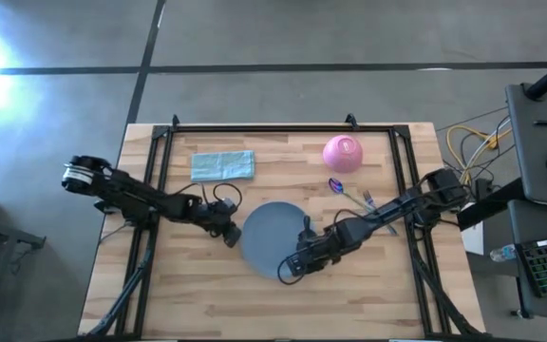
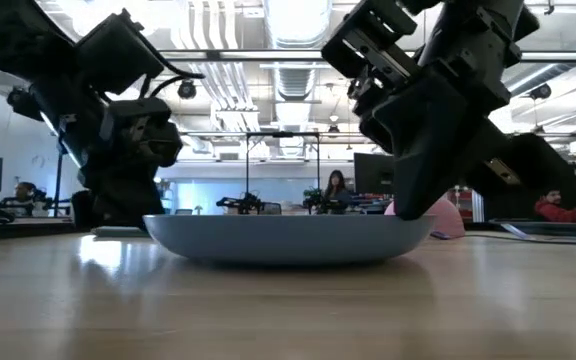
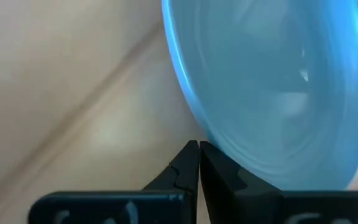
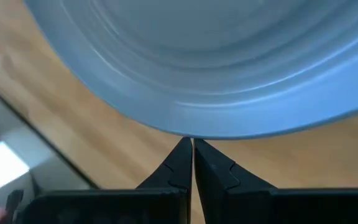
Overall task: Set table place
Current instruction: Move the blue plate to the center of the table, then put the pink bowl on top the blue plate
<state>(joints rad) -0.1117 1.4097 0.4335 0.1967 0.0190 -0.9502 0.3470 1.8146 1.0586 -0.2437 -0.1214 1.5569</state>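
The high view looks straight down on the whole table (image 1: 207,285), taking in both arms and some floor around it. The low view sits at tabletop height, close to the blue plate (image 2: 288,238), and faces level across it into the room behind. Each wrist view looks out past its own two dark fingers, very near the plate's rim (image 3: 185,81) (image 4: 185,127), so all four views share that plate (image 1: 272,237).

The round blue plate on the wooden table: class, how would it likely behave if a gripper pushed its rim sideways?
The round blue plate would probably slide rather than tip, since it sits low and wide on the smooth wooden table. It looks rigid, likely light plastic. Both closed grippers, left and right, sit at its rim.
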